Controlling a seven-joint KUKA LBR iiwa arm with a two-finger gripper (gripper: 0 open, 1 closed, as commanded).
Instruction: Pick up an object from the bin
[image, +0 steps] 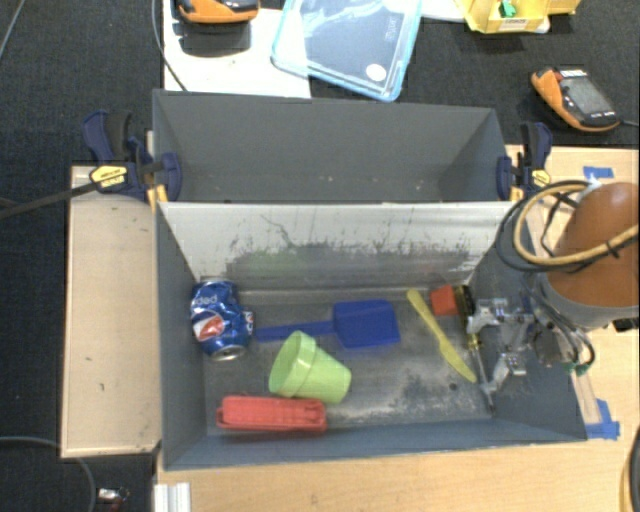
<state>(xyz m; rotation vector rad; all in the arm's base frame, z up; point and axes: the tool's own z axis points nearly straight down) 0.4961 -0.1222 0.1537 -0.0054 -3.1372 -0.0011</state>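
Note:
My gripper (500, 345) hangs low at the right end of the bin, close to the right wall. Just to its left lies a long thin yellow strip (441, 336), running diagonally from the back down toward the gripper, its lower end almost beneath it. A small orange-red piece (445, 300) sits at the strip's upper end, behind and to the left of the gripper. Further left on the bin floor rests a blue scoop (364, 324) with a flat handle pointing left.
A lime-green cup (309, 369) lies on its side in the middle of the bin. A red ribbed block (272, 413) lies along the front wall, and a crushed blue Pepsi can (221, 318) sits at the left end. The arm's cables loop above the right rim.

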